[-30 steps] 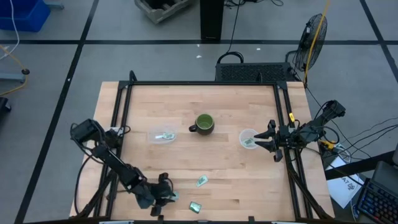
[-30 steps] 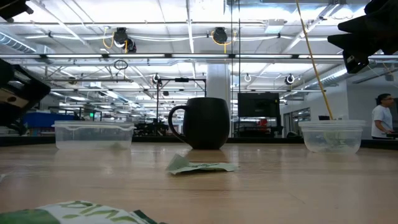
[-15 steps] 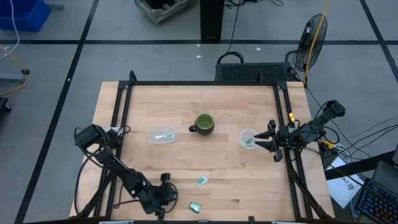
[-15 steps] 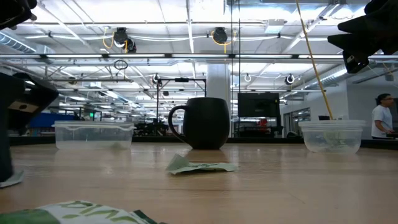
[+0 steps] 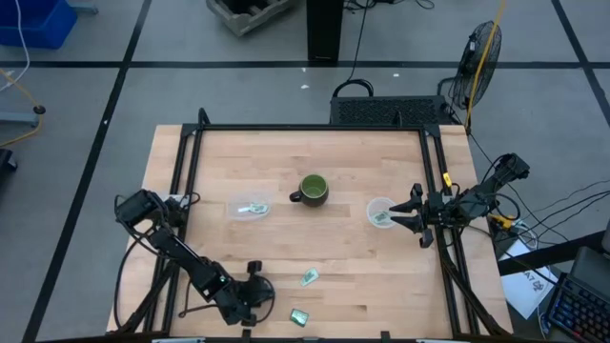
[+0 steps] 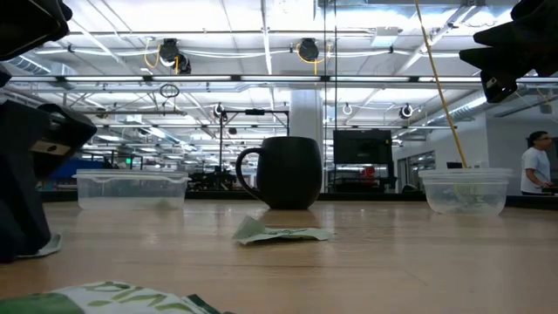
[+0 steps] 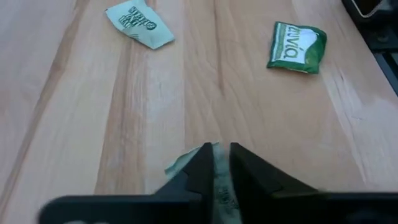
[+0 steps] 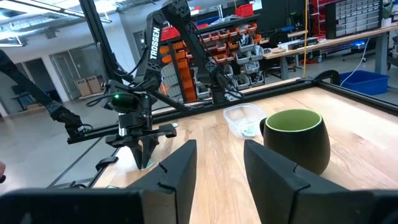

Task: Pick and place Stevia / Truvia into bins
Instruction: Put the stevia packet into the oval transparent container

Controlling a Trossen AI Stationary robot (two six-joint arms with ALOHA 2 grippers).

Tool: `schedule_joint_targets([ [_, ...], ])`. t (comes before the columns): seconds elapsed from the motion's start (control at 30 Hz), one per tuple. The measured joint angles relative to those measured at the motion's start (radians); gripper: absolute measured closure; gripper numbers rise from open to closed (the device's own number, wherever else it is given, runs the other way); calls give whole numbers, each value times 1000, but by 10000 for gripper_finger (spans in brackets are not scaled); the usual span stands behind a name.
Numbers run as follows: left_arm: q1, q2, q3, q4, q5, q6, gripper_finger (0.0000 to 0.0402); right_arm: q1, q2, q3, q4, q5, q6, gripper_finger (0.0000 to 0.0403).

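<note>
Jaws of the left gripper pinch a crumpled pale green packet; right gripper gapes.

Grey floor, black fan, bright ceiling lights.

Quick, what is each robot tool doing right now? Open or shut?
Left tool: shut on a small pale green and white paper sweetener packet on the wooden table.
Right tool: open, holding nothing, by the table's right edge.
</note>
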Motion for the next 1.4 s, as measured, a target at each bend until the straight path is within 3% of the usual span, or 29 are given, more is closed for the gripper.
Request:
schedule_joint_targets([
  [0.1,0,0,0,0,2,28,392,0,0,0,0,0,0,277],
  [0.57,4,-154,-5,-104,-89,119,398,0,0,0,0,0,0,277],
  [0.87,18,-345,-12,-413,-330,133,396,0,0,0,0,0,0,277],
  [1.03,84,-449,-74,-525,-396,102,393,0,0,0,0,0,0,277],
  [1.4,308,-622,-276,-522,-408,78,396,0,0,0,1,0,0,277],
])
